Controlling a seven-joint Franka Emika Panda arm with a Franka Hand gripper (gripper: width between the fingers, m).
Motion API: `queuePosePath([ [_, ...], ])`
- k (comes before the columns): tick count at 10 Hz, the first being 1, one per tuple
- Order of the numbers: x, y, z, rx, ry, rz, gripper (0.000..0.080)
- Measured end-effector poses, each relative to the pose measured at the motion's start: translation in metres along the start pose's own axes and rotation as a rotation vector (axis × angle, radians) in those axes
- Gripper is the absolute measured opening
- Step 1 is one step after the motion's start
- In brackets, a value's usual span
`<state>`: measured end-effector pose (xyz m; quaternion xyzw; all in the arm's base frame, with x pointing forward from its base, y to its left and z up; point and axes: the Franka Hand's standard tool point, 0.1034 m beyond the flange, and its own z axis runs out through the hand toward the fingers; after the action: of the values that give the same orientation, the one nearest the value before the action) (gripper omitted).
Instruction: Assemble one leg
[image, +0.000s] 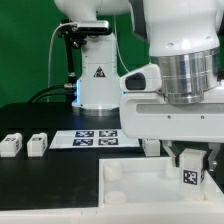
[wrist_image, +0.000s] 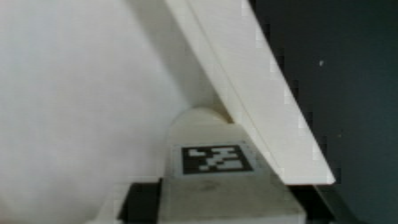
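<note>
My gripper is shut on a leg, a small white block with its black-and-white tag facing the camera. It holds the leg upright over the right end of the large white panel, at the near right of the exterior view. In the wrist view the held leg shows its tag between dark fingers, with its far end at a rounded recess beside the panel's raised rim. I cannot tell whether the leg touches the panel. Two more legs lie at the exterior view's left.
The marker board lies flat on the black table behind the panel. Another white block stands just behind the panel's far edge. The robot's white base stands at the back centre.
</note>
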<state>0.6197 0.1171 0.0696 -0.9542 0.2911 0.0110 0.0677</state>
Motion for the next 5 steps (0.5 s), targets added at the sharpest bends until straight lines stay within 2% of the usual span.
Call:
queuePosePath([
  [2,0.0011,-0.0032,-0.0035,0.007,-0.022,0.377,0.0296],
  [4,0.0047,-0.0028,-0.0035,0.037,-0.054,0.714,0.0296],
  [5,0.0055,-0.0028,-0.0036,0.043,-0.065,0.833,0.0295],
])
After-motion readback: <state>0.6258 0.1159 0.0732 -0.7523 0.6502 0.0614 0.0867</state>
